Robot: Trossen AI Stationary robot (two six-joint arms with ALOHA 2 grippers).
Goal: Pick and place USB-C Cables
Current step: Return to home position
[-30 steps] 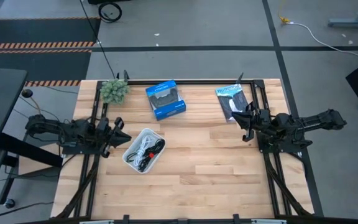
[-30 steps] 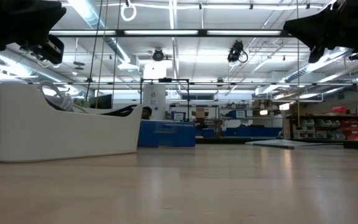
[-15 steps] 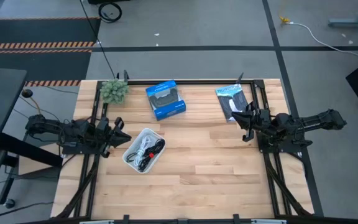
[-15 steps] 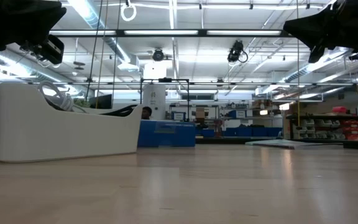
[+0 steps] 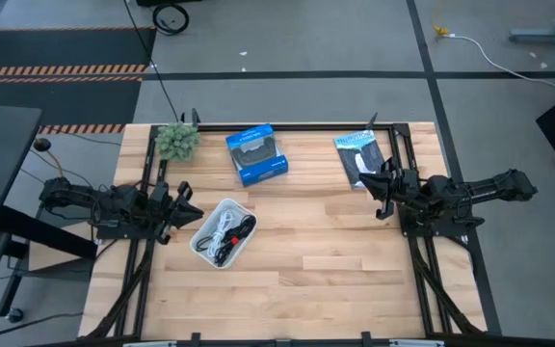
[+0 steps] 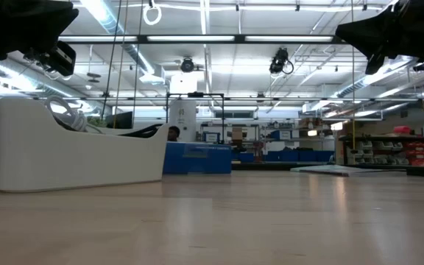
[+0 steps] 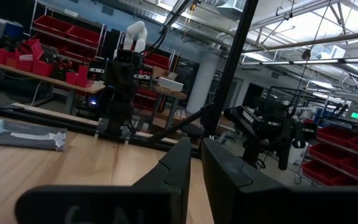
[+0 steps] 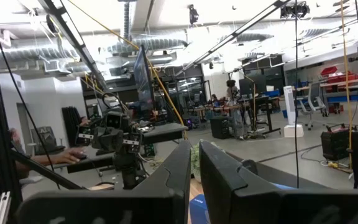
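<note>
The USB-C cables lie in a white tray (image 5: 223, 232) left of the table's middle: a white bundle (image 5: 222, 226) and black cable (image 5: 240, 237) show in it. I cannot pick out a grey-blue one, but a red tie shows. In the low view the tray (image 6: 65, 151) stands on the wood with white cable (image 6: 63, 112) and black cable (image 6: 142, 131) showing above its rim. My left gripper (image 5: 185, 204) hovers shut just left of the tray, above the table. My right gripper (image 5: 378, 190) hovers shut near the right side. Both point toward the table's middle.
A blue box (image 5: 257, 154) and a small green plant (image 5: 176, 141) sit near the far edge. A flat black packet with white print (image 5: 359, 156) lies far right, just beyond my right gripper. Bare wood stretches across the middle and near half (image 5: 326, 270).
</note>
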